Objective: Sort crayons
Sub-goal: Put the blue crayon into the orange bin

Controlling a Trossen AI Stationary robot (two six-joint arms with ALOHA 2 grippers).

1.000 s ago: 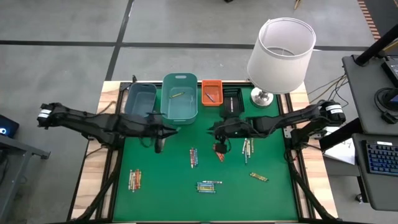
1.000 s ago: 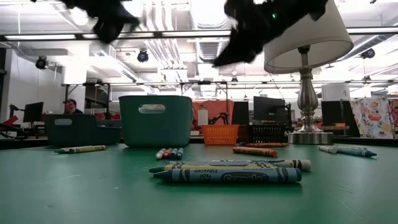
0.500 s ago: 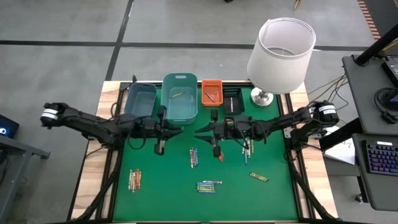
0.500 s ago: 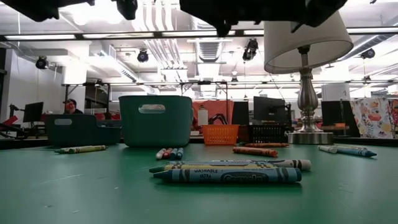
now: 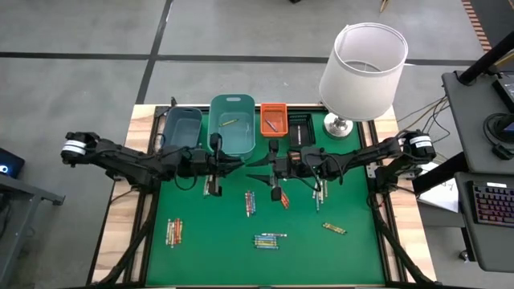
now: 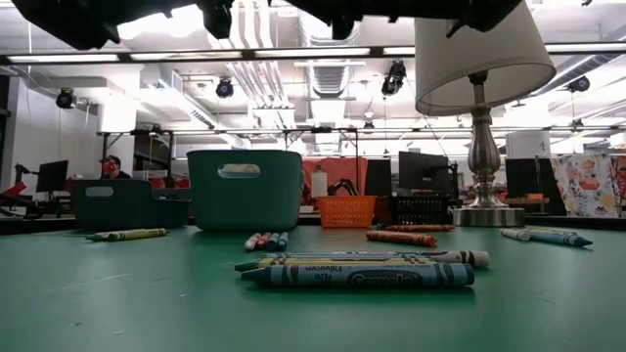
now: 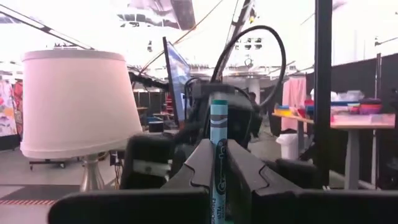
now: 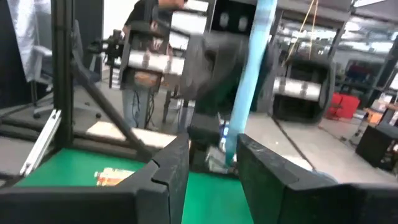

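Sort status: early. Crayons (image 5: pixel 255 204) mostly loose on mat, 5–7 o'clock of bins (image 5: pixel 233 127). Left gripper (image 5: pixel 215 162) clamped on blue crayon (image 7: pixel 218 155); right gripper (image 5: pixel 271 167) parted, nothing clearly held.

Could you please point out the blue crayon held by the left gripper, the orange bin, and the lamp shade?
blue crayon (image 7: pixel 218 155), left wrist view, middle of its wrapper.
orange bin (image 5: pixel 274 120), high view, its floor.
lamp shade (image 5: pixel 363 71), high view, its outer side.

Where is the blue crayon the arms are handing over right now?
The blue crayon stands clamped in the left gripper above mid-table, just in front of the teal bin, facing the right gripper.
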